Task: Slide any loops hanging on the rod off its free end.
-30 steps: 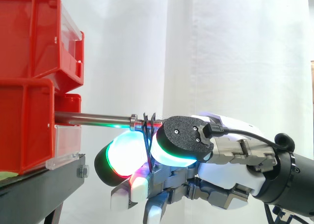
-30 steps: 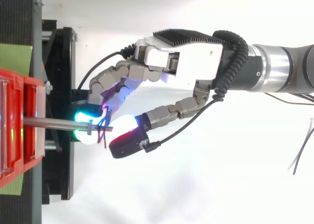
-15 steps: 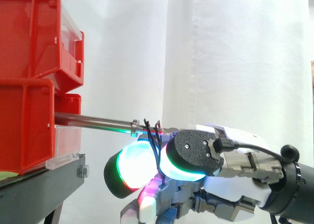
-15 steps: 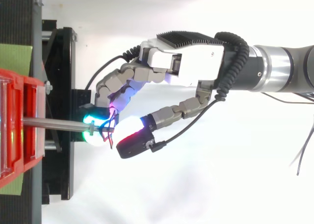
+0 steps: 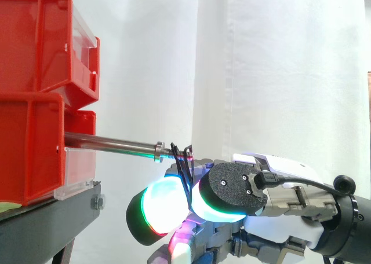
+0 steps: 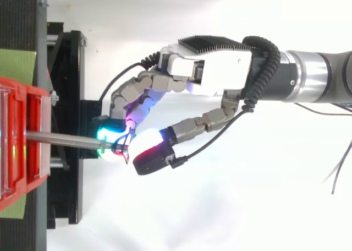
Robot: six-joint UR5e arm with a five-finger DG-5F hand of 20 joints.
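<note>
White curtain (image 5: 278,73) is hanging behind as the glowing-tipped hand (image 6: 217,75), now sunk toward 5 o'clock, is pinching thin dark loops (image 5: 183,161) at the tip of the steel rod (image 5: 110,141).

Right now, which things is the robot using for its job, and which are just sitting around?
For the job:
- rod
- loops hanging near the rod's free end
- hand, pinching the loops between its glowing pads

Just sitting around:
- red bins
- black stand
- white curtain
- green sheet
</note>
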